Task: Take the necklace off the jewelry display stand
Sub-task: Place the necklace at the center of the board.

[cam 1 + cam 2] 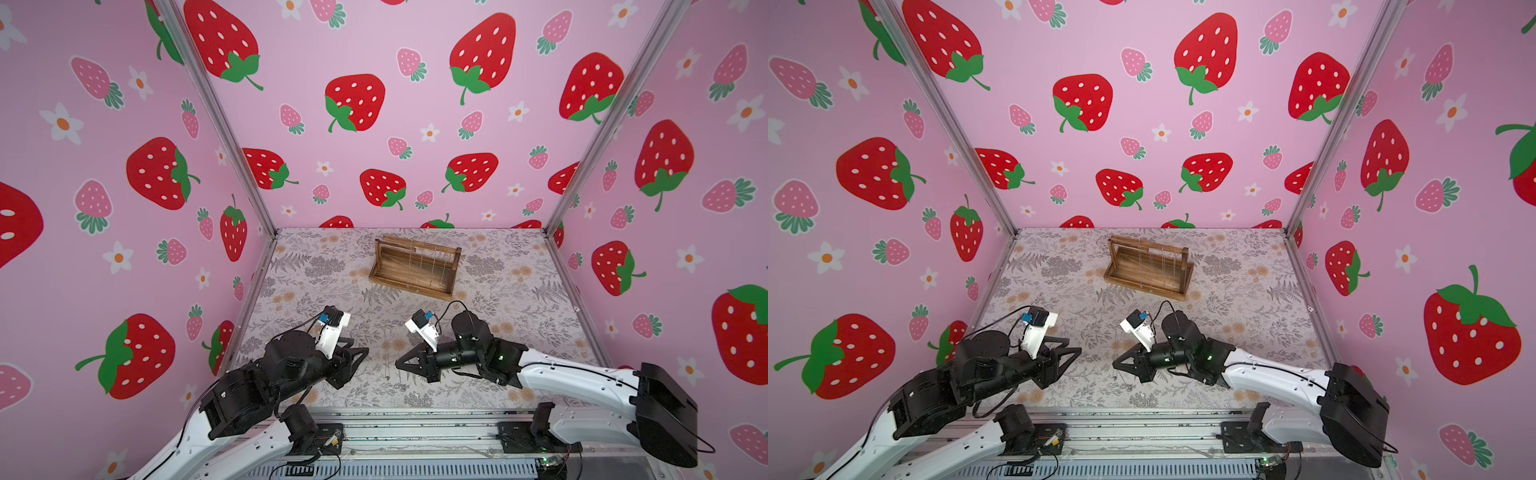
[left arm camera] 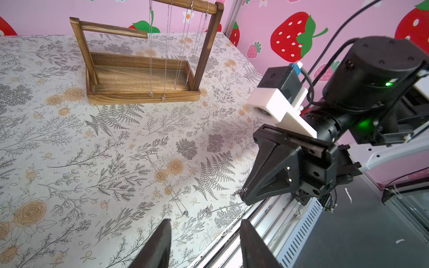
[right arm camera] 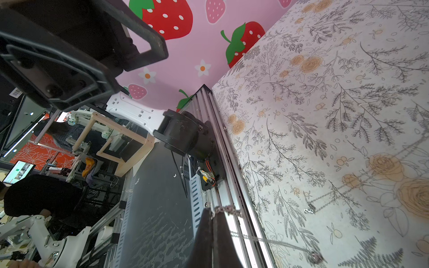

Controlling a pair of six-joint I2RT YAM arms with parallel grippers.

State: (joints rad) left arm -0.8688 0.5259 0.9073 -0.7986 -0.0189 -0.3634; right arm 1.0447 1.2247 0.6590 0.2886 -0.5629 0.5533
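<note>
A brown wooden jewelry display stand (image 1: 409, 288) (image 1: 1144, 286) stands upright on the floral table (image 1: 311, 270). In both top views it sits just right of centre and a little below mid-height, turned at a slant to the table's edges. It has a rectangular rimmed tray base, an upright post at each end and thin bars across the top. Several fine silver hanging chains (image 2: 150, 58) drop from the bars, their small pendants low by the tray's front rim. The necklace (image 3: 226, 208), a thin silver chain, is off the stand and well apart from it. One part is pinched in the closed tips of the right gripper (image 3: 212, 213), and the rest hangs straight down over the table.
</note>
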